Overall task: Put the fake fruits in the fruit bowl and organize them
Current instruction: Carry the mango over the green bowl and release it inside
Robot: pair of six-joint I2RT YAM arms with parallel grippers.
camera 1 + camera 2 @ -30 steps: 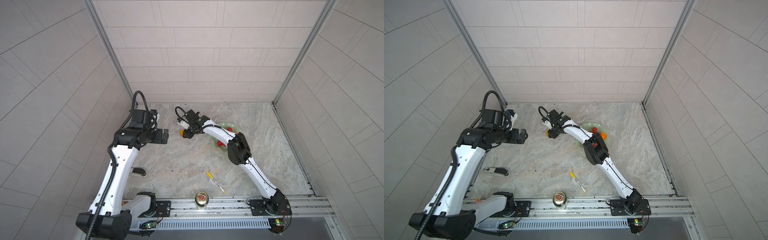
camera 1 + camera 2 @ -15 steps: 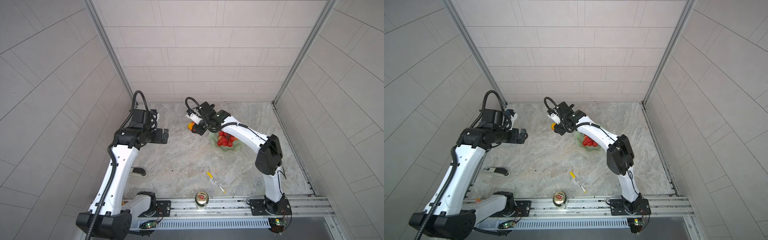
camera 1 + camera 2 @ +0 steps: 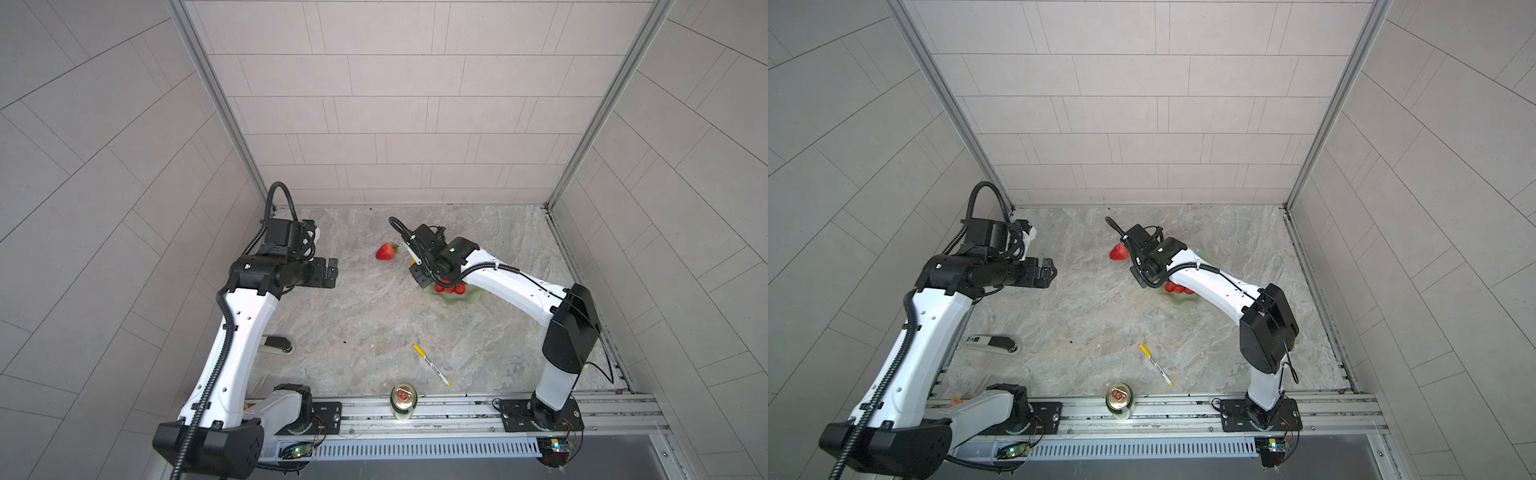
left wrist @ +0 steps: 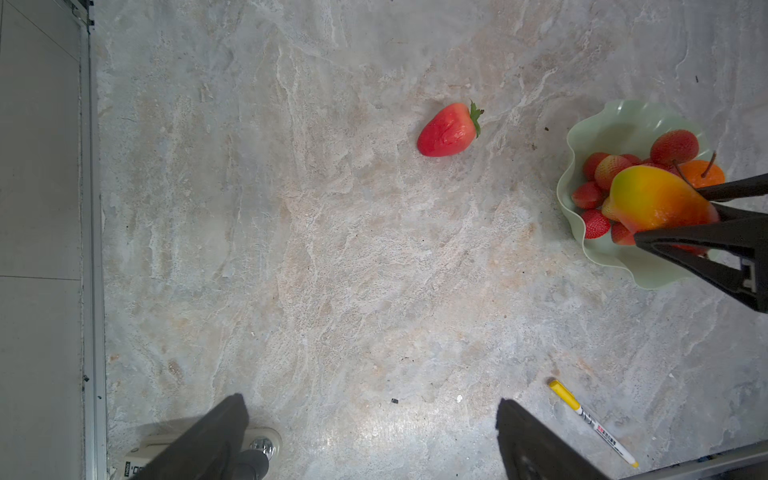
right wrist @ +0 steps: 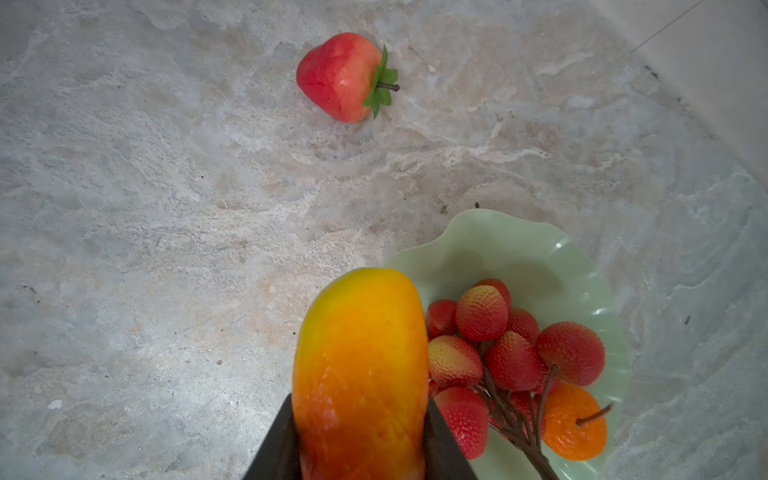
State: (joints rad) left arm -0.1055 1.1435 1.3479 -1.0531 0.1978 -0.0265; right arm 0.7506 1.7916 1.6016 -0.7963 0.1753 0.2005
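Over the left of the bench: my left gripper (image 3: 331,272) hangs with its jaws wide apart and nothing between them, well apart from every fruit.
Between my two arms: the strawberry (image 4: 446,131) lies on its side on the bare bench, near the fruit bowl (image 5: 498,232) but outside it, with nothing touching it.
Right gripper: my right gripper (image 5: 359,419) is clamped on the yellow-red oblong fruit (image 5: 361,353), which sticks out well past the fingertips.
Oblong fruit's place: in the air at the bowl's rim, on the side facing the strawberry, its free end just over the edge; not set down.
Inside the bowl: the cluster of red berries (image 5: 511,357) and the small orange (image 5: 575,424) lie crowded to one side, so part of the bowl's floor is bare.
Done, as I judge it: two of the four fruits are in.
Left to do: lower and release the oblong fruit onto the bare part, then fetch the strawberry and tidy the pile.
Front of the bench: the marker pen (image 3: 431,365) and the drink can (image 3: 403,401) are not my concern.
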